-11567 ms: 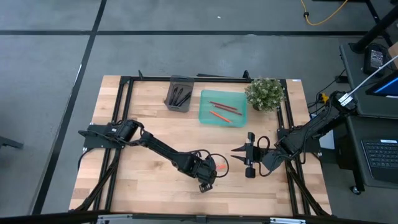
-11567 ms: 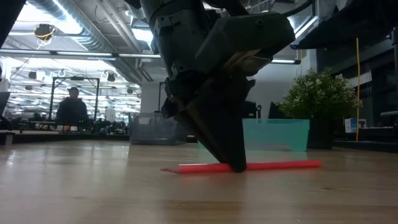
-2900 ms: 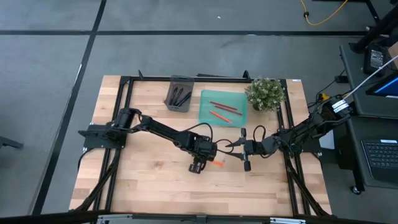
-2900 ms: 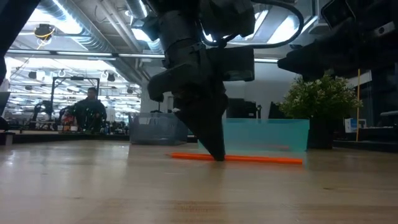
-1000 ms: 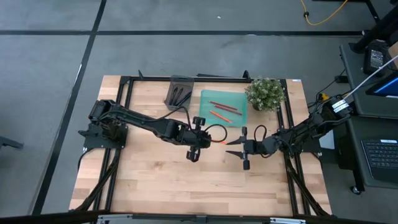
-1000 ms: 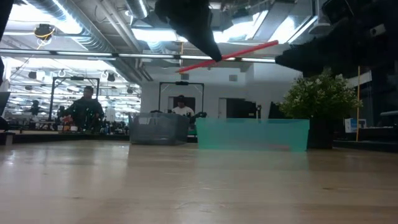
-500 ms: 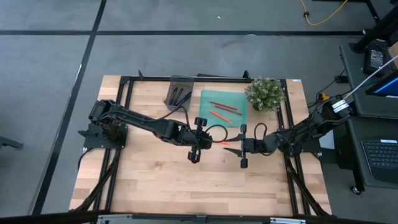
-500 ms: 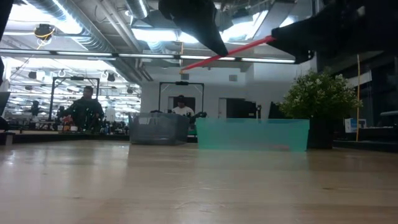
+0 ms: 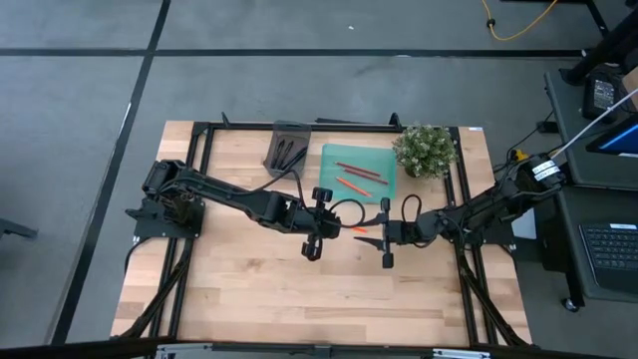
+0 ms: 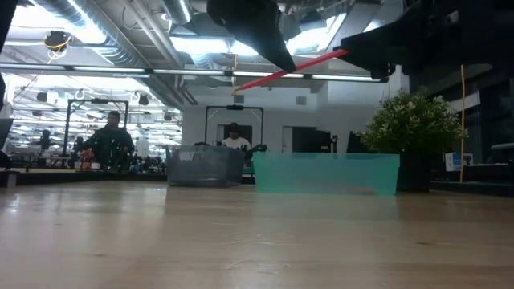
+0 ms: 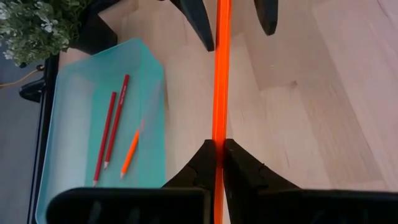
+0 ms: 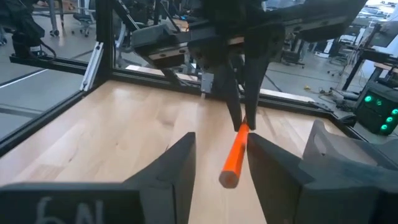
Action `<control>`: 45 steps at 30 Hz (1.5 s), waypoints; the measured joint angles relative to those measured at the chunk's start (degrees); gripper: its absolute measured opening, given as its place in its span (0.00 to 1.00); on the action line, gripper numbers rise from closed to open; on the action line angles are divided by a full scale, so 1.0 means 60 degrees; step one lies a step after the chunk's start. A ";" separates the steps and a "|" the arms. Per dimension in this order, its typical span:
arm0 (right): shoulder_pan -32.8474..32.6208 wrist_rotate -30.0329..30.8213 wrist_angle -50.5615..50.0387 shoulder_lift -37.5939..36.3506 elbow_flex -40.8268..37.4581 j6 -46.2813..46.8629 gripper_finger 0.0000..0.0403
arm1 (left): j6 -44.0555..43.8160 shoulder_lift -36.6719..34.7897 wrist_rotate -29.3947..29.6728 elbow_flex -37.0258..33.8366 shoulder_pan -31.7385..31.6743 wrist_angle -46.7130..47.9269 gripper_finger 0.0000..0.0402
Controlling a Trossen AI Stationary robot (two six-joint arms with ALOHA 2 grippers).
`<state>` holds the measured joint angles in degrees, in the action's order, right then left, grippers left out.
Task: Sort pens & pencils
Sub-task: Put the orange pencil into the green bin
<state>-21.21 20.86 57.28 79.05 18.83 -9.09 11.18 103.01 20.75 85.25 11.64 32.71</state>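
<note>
Left end effector (image 9: 334, 229) pinches orange pencil (image 11: 219, 81) above table (image 9: 249, 289) centre; right end effector (image 9: 371, 233) spread around free end. Advice: right closes firmly before left releases, keeping pencil level.

Potted plant (image 9: 426, 150) beside teal tray (image 9: 332, 183) (grey bin (image 9: 275, 166) near).

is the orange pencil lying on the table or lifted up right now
Lifted: the left gripper holds the orange pencil well above the table.
</note>
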 joint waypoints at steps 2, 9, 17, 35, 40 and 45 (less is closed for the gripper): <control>0.0000 0.0000 0.0000 0.0000 0.0000 -0.0006 0.36 | 0.0000 -0.0001 0.0000 0.0000 0.0000 0.0000 0.02; 0.0000 0.0001 0.0000 0.0000 0.0000 -0.0031 0.35 | 0.0000 0.0002 -0.0003 0.0000 0.0000 0.0003 0.02; 0.0000 0.0080 -0.0092 0.0000 0.0000 -0.0045 0.16 | -0.0001 0.0002 -0.0062 0.0000 0.0007 0.0023 0.02; -0.0007 0.0543 -0.0455 0.0004 -0.0004 -0.0033 0.06 | -0.0009 0.0010 0.0839 0.0007 -0.0096 0.0264 0.04; -0.0007 0.1301 -0.0605 0.0004 -0.0004 -0.0088 0.06 | -0.0433 -0.0405 0.2491 0.0007 -0.0069 0.1442 0.05; 0.0060 0.2393 -0.0768 -0.0022 -0.0004 -0.0246 0.06 | -0.1623 -0.1075 0.2619 -0.0019 0.0073 0.2234 0.01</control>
<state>-20.85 35.22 52.67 78.91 18.81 -10.57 1.44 96.56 36.47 85.14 12.07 46.11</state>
